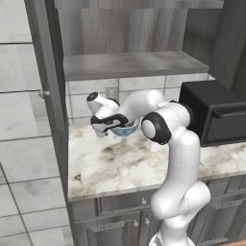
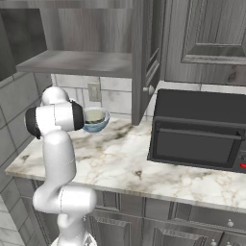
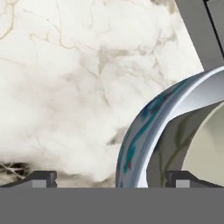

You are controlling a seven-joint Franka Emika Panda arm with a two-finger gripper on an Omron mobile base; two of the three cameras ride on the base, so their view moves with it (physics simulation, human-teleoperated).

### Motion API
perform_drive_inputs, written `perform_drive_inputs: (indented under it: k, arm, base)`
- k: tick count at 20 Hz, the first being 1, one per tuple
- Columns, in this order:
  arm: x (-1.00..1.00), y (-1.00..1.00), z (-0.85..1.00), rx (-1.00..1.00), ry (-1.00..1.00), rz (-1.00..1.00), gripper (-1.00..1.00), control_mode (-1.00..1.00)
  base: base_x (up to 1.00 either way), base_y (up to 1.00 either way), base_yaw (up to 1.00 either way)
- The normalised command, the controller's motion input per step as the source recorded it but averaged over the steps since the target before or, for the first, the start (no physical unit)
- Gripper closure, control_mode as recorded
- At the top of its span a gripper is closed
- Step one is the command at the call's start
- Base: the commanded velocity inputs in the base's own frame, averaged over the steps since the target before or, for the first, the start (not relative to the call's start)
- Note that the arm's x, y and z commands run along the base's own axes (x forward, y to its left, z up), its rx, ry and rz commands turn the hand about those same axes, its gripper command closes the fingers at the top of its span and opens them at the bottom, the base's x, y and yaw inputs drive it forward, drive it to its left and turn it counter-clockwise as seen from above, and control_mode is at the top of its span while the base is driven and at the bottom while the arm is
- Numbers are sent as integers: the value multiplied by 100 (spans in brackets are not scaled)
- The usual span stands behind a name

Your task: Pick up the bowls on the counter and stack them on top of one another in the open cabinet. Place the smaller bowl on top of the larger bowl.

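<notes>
Fingers [image 3: 112, 178] stand spread wide, one dark tip at either side of the hand view's lower edge, with nothing pinched between them. Between the two tips rises the rim of the larger bowl [image 3: 144, 127], its blue-patterned outside curving up toward the far tip, so one tip sits outside the bowl wall and the other over its inside. Nested within it, by that far tip, lies the smaller bowl [image 3: 175, 140], grey-beige outside and pale inside. Whether either tip touches a bowl cannot be told.

Beneath and beyond the fingers spreads the veined marble bench [image 3: 65, 87]. In the left base view the hand [image 1: 108, 120] hangs just over the stacked bowls [image 1: 126, 129], which rest on the bench near the tiled back wall.

Above the fingers is the open cabinet [image 1: 129, 62] with its flat grey shelf, and its long door [image 2: 144, 57] stands swung out to one side. Farther along the bench, well apart from the bowls, sits a black microwave oven [image 2: 199, 129].
</notes>
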Motion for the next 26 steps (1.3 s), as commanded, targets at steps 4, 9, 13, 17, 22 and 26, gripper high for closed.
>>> perform_drive_inputs:
  k: [4, 9, 13, 17, 22, 26]
  arm:
    - [0, 0, -13, 2, 1, -3, -100, -100]
    - [0, 0, -14, 2, 4, -3, -100, -100]
    - [0, 0, -13, 2, 3, -3, -100, -100]
    - [0, 0, -1, 3, 0, -3, -100, -100]
    - [-2, 0, 0, 2, 0, -4, -100, -100]
    - [-5, 0, 0, 2, 0, -5, -100, -100]
  base:
    - [0, 0, 0]
    - [0, 0, 0]
    - [0, 0, 0]
    - [0, 0, 0]
    - [0, 0, 0]
    - [0, 0, 0]
